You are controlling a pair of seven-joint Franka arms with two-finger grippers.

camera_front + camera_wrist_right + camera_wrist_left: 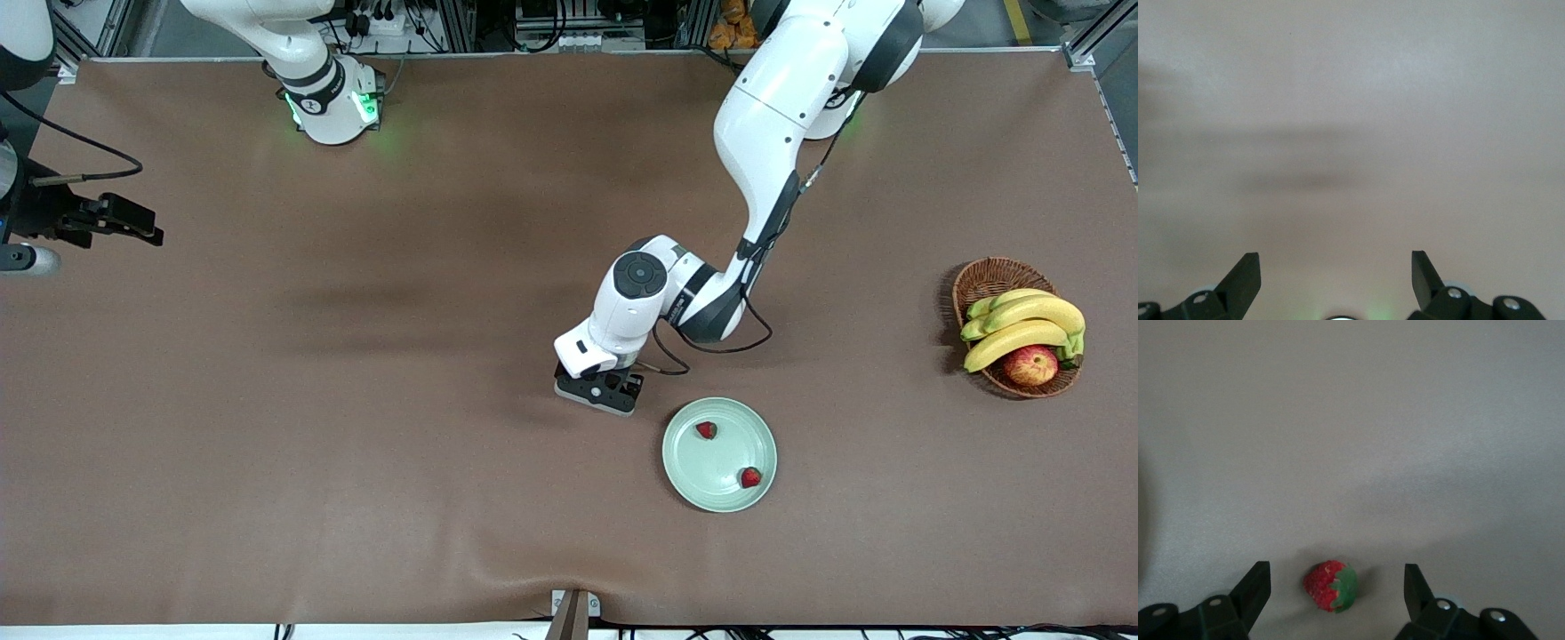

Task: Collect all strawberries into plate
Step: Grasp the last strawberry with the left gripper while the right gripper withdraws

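Note:
A small red strawberry [1330, 585] with a green cap lies on the brown table between my left gripper's fingers [1257, 587], which stand apart from it on both sides. That left gripper [1337, 568] is open and low on the table [597, 396], right beside the pale green plate [711, 471]; in the front view its body hides this berry. Two strawberries lie on the plate, one [706, 430] toward the robots and one [751, 477] nearer the front camera. My right gripper [133, 220] waits open over bare table [1335, 257] at the right arm's end.
A brown wicker basket [982, 277] holding bananas [1022, 324] and a red-yellow apple [1031, 364] stands at the left arm's end of the table. The left arm's cable loops over the table just beside its wrist.

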